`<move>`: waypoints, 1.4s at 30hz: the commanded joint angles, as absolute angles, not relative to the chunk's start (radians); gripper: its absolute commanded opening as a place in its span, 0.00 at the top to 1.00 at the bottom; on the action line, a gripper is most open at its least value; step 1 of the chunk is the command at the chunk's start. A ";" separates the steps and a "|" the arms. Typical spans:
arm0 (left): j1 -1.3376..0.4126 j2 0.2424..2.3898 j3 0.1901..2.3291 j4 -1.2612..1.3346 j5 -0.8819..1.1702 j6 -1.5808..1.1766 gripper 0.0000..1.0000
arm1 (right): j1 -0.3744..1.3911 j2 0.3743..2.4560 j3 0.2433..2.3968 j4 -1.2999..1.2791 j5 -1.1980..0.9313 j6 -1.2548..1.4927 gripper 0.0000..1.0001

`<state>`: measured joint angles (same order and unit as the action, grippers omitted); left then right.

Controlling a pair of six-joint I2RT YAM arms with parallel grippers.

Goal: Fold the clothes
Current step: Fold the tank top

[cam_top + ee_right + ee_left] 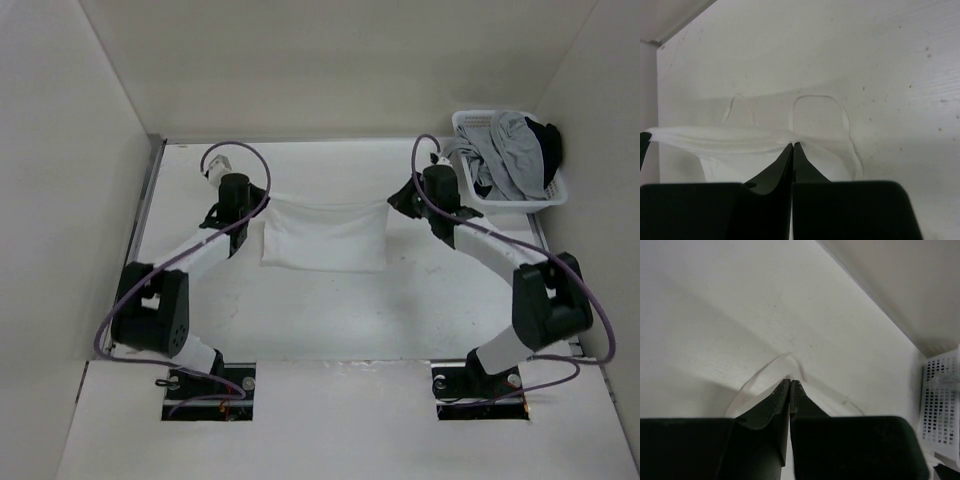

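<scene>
Toward the far edge of the desk (330, 310), midway between its left and right edges, the white garment (322, 238) hangs stretched between both arms. The left gripper (258, 205) is clenched on its left top corner, the right gripper (392, 203) on its right top corner; in both wrist views the fingertips pinch thin fabric (765, 371) (740, 145). At the far right corner stands a white slatted basket (560, 190) holding grey and dark clothing (510, 155).
</scene>
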<state>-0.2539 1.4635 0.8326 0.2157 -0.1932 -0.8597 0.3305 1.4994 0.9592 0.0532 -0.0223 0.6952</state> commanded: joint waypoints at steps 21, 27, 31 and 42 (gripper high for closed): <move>-0.206 1.296 0.416 0.357 -0.123 -0.887 0.71 | 0.418 1.396 0.640 0.308 0.064 0.738 0.96; -0.182 1.322 0.413 0.365 -0.018 -0.900 0.64 | 0.441 1.353 0.513 0.344 0.063 0.772 0.89; -0.185 1.370 0.434 0.383 -0.014 -0.908 0.63 | 0.427 1.368 0.480 0.357 0.037 0.802 0.73; -0.183 1.431 0.428 0.354 -0.020 -0.908 0.70 | 0.433 1.427 0.443 0.428 -0.031 0.844 0.60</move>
